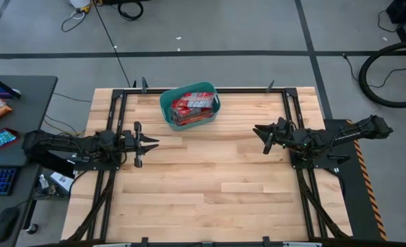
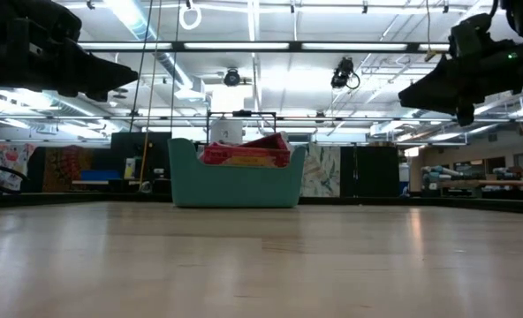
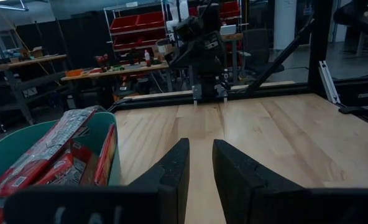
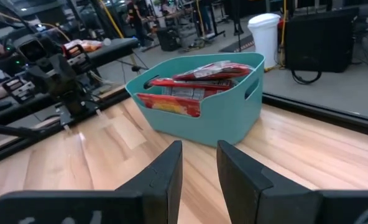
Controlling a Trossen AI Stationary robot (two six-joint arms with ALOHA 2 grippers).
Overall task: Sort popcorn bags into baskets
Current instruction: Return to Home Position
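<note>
Left gripper (image 1: 153, 142), fingers a narrow gap apart and empty, hangs over the table's (image 1: 210, 185) left side, pointing right. Right gripper (image 1: 259, 130), likewise slightly parted and empty, faces it from the right. One teal basket (image 1: 166, 104) sits far centre, long axis roughly left-right, with red popcorn bags (image 1: 191, 106) piled lengthwise inside, too overlapped to count
</note>
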